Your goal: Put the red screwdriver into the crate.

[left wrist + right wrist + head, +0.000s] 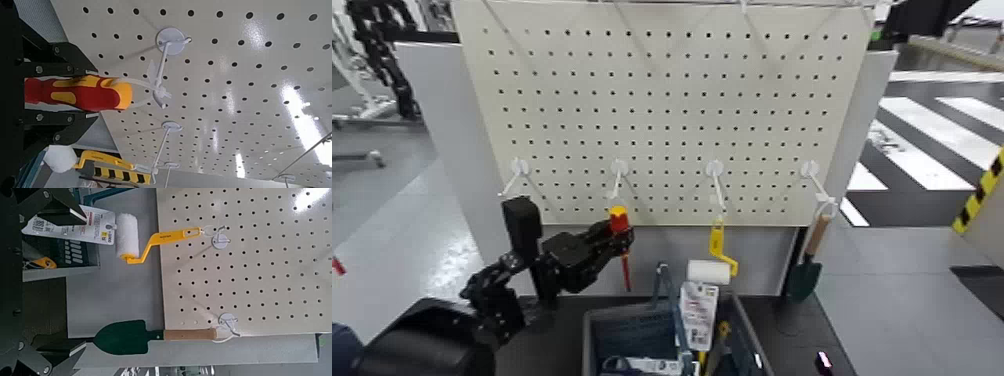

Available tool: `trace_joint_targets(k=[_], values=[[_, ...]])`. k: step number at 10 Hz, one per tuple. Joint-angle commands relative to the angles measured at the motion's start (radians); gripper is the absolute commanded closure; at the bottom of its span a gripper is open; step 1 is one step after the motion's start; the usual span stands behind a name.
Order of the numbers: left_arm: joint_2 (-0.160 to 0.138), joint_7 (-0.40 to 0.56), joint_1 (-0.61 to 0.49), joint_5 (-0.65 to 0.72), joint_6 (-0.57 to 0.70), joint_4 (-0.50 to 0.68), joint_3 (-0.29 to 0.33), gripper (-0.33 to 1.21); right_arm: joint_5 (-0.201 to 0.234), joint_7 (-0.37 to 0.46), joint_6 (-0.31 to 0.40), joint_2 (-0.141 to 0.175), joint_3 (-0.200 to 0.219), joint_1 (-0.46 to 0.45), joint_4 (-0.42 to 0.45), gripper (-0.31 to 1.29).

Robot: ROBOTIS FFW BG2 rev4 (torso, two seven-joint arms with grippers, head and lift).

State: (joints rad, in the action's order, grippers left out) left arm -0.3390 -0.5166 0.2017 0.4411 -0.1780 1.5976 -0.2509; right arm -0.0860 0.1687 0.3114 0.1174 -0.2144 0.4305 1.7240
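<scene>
The red screwdriver [620,240] hangs upright on the pegboard's second hook [619,172], yellow cap up and thin shaft pointing down. My left gripper [611,241] reaches in from the left and is shut on its handle. In the left wrist view the red and yellow handle [78,92] sits clamped between the black fingers [48,56], its cap end by the white hook [161,77]. The dark grey crate [594,330] stands below, at the front. My right gripper [55,278] shows in its own wrist view and, just its fingertips, at the bottom edge of the head view, fingers spread wide with nothing between them.
A yellow-handled paint roller [712,262] hangs on the third hook and a green trowel [806,268] on the fourth. The crate holds a white packaged item [699,300] and other tools. The white pegboard [662,100] stands right behind the hooks.
</scene>
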Motion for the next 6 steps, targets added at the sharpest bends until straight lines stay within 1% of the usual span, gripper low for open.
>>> trace_joint_targets(k=[1,4,6], values=[[0.003,-0.003,-0.004,0.002,-0.001,0.005,0.009,1.13,-0.003,0.000,0.000,0.001,0.000,-0.001,0.000,0.19],[0.014,-0.003,-0.031,-0.007,-0.020,0.048,0.035,1.13,-0.004,0.000,-0.003,0.001,0.000,0.001,0.000,0.19],[0.037,0.000,-0.079,-0.012,-0.052,0.114,0.073,1.13,-0.006,0.000,-0.008,-0.001,0.000,0.001,0.000,0.19]])
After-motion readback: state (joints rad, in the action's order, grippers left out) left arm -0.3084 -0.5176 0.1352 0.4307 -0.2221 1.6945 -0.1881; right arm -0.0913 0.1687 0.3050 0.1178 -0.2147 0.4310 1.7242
